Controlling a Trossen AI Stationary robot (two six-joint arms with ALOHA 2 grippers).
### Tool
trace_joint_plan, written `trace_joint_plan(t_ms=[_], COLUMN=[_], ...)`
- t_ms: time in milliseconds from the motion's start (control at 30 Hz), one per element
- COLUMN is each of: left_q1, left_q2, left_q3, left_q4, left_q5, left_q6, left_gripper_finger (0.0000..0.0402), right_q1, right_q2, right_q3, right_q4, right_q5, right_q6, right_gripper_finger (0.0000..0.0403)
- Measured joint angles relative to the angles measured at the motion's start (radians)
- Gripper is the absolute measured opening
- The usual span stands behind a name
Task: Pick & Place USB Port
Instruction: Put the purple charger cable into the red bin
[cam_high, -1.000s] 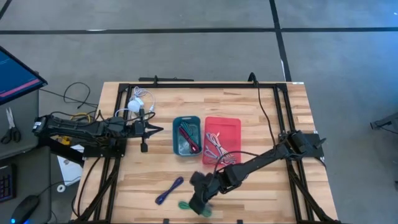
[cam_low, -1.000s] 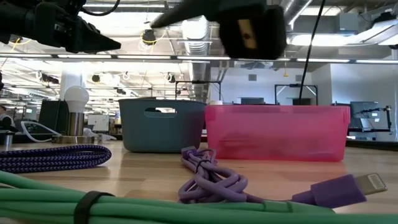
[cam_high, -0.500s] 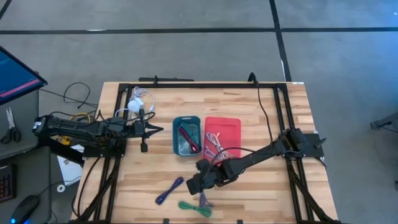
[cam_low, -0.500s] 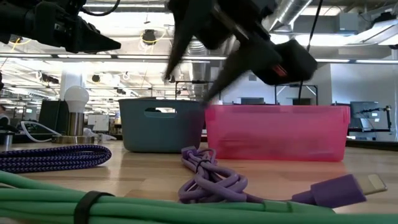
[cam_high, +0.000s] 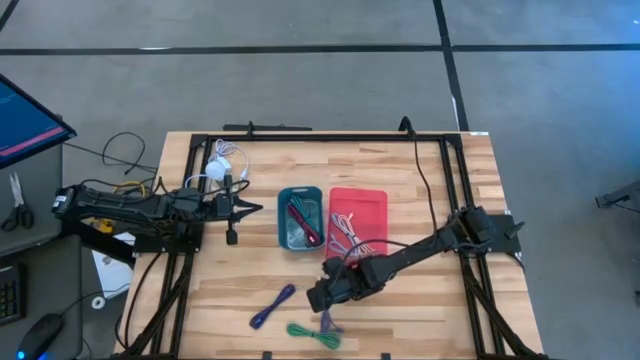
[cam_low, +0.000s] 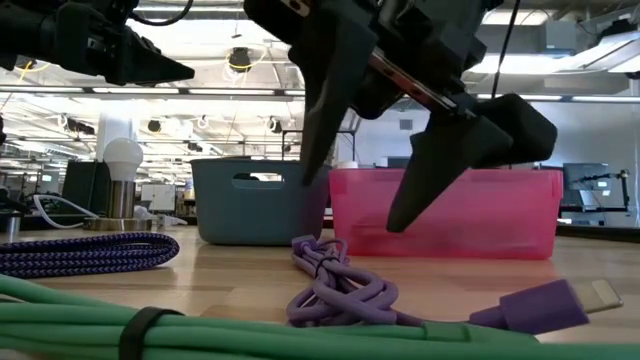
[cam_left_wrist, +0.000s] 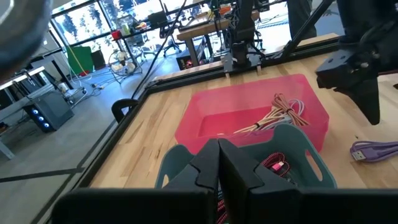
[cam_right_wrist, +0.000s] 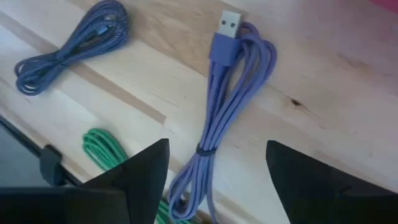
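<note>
On the wooden table (cam_high: 420, 300) we see the pink bin (cam_high: 357, 222) and teal bin (cam_high: 300, 218), the left gripper (cam_high: 250, 208) waiting shut (nothing in it), the right gripper (cam_right_wrist: 217, 163) spread wide and empty above the purple cable (cam_right_wrist: 231, 112), and the green cable (cam_right_wrist: 102, 148) nearby.

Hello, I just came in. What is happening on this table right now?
The right gripper hangs with its jaws wide open just above a bundled light purple cable on the wooden table, in front of the pink bin; it holds nothing. A green cable and a dark purple cable lie nearby. The left gripper waits shut beside the teal bin.
</note>
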Motion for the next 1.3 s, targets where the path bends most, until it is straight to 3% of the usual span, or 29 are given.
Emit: trace_joint_plan(t_ms=[267, 600, 833, 1300], left_q1=[0.0, 0.0, 0.0, 0.0], left_q2=[0.0, 0.0, 0.0, 0.0], left_q3=[0.0, 0.0, 0.0, 0.0], left_q4=[0.0, 0.0, 0.0, 0.0], left_q5=[0.0, 0.0, 0.0, 0.0], left_q6=[0.0, 0.0, 0.0, 0.0], left_gripper_finger=[0.0008, 0.0008, 0.0008, 0.0008], right_q1=[-0.004, -0.005, -0.006, -0.038], right_q2=[0.0, -0.001, -0.001, 0.018], right_q3=[-0.063, -0.137, -0.175, -0.176], right_q4=[0.165, 0.226, 0.348, 0.345], right_q5=[-0.003, 0.0, 0.011, 0.039], right_q6=[0.003, 0.026, 0.035, -0.02], right_gripper_finger=[0.0259, 0.0253, 0.022, 0.0138])
